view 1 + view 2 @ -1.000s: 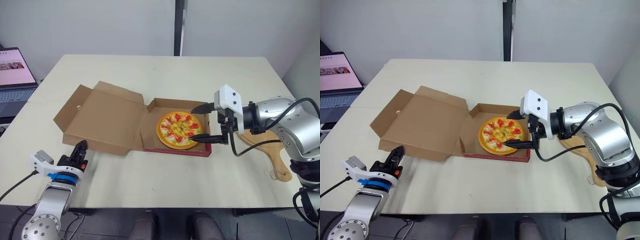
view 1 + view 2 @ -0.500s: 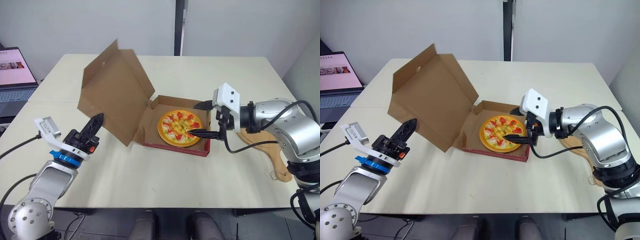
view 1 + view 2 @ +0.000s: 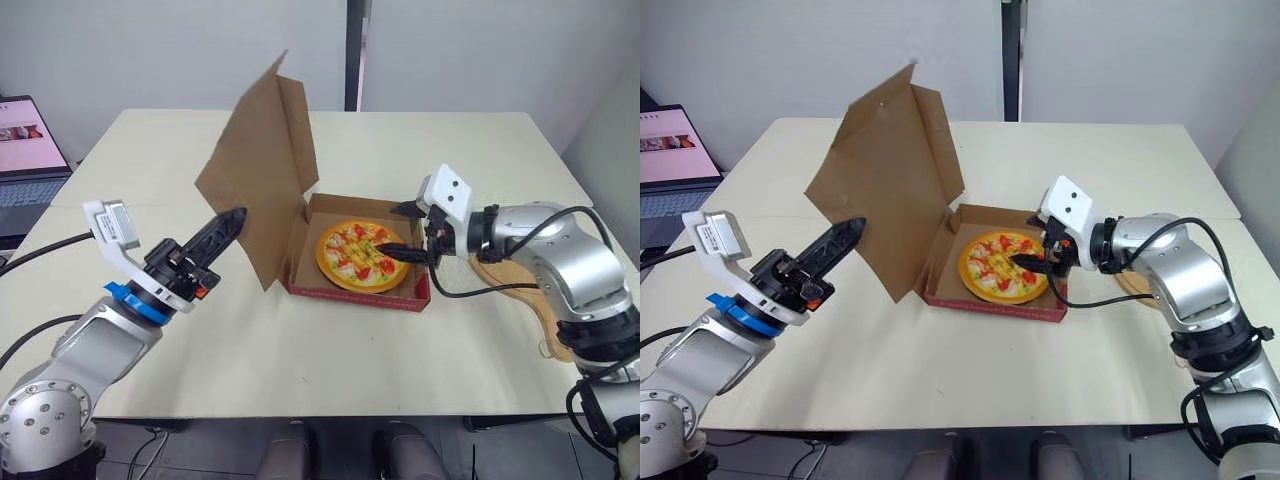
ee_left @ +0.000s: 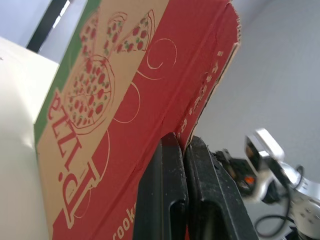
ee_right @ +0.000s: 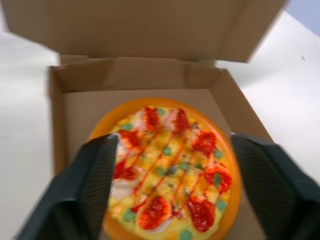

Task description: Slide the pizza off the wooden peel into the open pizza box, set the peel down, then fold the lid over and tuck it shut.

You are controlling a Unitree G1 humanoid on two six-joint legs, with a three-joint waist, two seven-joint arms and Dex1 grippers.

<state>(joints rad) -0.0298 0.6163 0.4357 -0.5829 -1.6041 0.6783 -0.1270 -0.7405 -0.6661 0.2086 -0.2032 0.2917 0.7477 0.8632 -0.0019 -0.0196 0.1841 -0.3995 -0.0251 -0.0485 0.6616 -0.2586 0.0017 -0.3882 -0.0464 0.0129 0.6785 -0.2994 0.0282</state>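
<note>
Since half a second ago the lid [image 3: 262, 160] has swung nearly upright above the table [image 3: 300, 350]. The box [image 3: 355, 292] holds the pizza [image 3: 362, 256], and the peel [image 3: 545, 322] lies to its right. My left gripper [image 3: 232, 219], clenched shut, pinches the lid's edge. My right gripper [image 3: 402, 230] hangs released over the pizza's right edge.

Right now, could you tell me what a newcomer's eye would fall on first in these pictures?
The brown cardboard pizza-box lid stands almost upright at the middle of the table, with the shut left pincer gripping its edge. Next comes the bright orange pizza with red toppings lying in the red-sided box base, and the open right pincer held over its right side.
</note>
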